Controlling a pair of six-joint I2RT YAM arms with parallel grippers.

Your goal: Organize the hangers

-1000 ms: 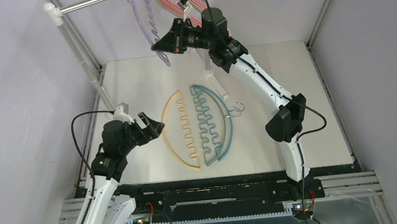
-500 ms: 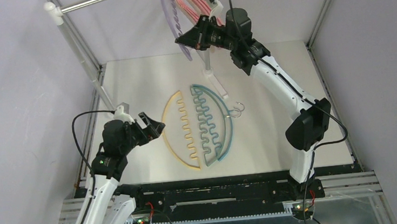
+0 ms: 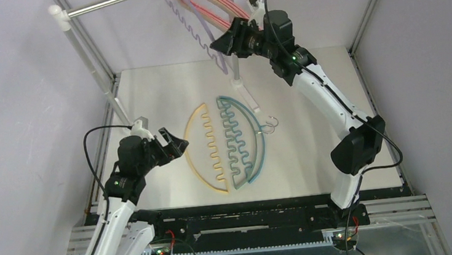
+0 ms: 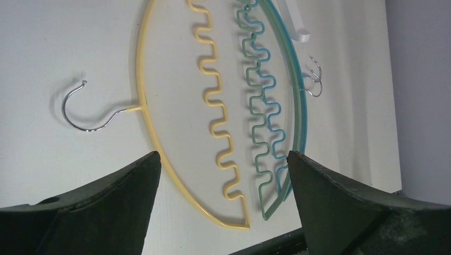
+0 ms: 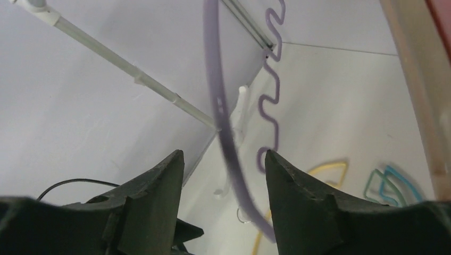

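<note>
Partly done, by the look of it. On the rail [image 3: 113,0] at 12 o'clock hang a lavender hanger [image 5: 215,79] and, just beside it, the pink and tan hangers [image 3: 216,8]. The right hand [image 3: 221,43] is up there with its fingers spread. The lavender bar runs through the gap between them, and they grip nothing.

Three are left flat on the table [image 3: 320,107] at its middle. The yellow hanger [image 4: 140,69] lies with its hook toward 9 o'clock, and the teal and green hangers [image 4: 303,122] lie overlapped beside it with their hooks together at 3 o'clock. The left hand [image 3: 182,145] hovers at 9 o'clock of the yellow one, wide open and empty.

The rack's white post and foot [image 3: 244,92] stand between the table hangers and the rail, right on the path upward. The overlapped pair will likely need separating before either lifts cleanly.
</note>
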